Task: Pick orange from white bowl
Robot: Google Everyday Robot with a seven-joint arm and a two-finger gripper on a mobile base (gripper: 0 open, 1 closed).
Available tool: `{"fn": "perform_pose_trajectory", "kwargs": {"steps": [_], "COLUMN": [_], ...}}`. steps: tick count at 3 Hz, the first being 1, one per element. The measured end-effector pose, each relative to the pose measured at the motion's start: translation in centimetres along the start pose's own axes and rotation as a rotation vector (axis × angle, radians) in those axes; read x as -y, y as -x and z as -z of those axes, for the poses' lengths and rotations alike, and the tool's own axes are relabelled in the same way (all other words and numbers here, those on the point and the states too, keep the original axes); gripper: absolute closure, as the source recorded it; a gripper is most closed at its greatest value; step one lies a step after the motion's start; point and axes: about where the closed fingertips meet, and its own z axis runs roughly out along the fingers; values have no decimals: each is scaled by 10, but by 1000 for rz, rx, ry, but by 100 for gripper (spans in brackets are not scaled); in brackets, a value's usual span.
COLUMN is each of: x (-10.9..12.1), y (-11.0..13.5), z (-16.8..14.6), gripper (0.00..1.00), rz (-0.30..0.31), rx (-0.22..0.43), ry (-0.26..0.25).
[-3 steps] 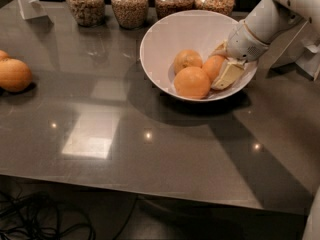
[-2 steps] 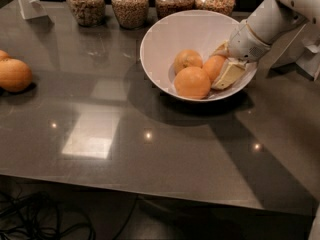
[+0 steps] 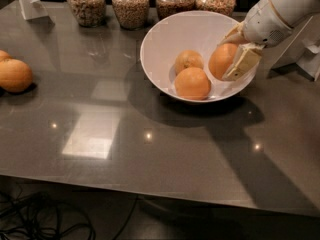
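The white bowl [image 3: 150, 59] stands at the back middle of the dark table. My gripper [image 3: 233, 50] reaches into its right side from the upper right and is shut on the orange [image 3: 221, 60], with one pale finger [image 3: 243, 61] on its right side and the other above it. The orange sits slightly above the bowl's floor, near the right wall. Two other oranges lie in the bowl: a paler one [image 3: 188, 60] behind and a larger one [image 3: 192, 83] in front.
Several glass jars [image 3: 131, 4] of grain line the back edge. Two loose oranges [image 3: 15, 75] lie at the table's left edge. A white stand [image 3: 29, 1] is at the back left, and white objects [image 3: 306, 49] stand at the right.
The gripper, with the orange between its fingers, has moved a little up and to the right inside the bowl. The other two oranges have stayed in place.
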Motion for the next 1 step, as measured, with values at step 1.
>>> {"fn": "perform_pose_trajectory", "kwargs": {"steps": [1], "x": [-9], "y": [16], "z": [32], "gripper": [100], "rz": [9], "rx": [79], "ry": [-8]}}
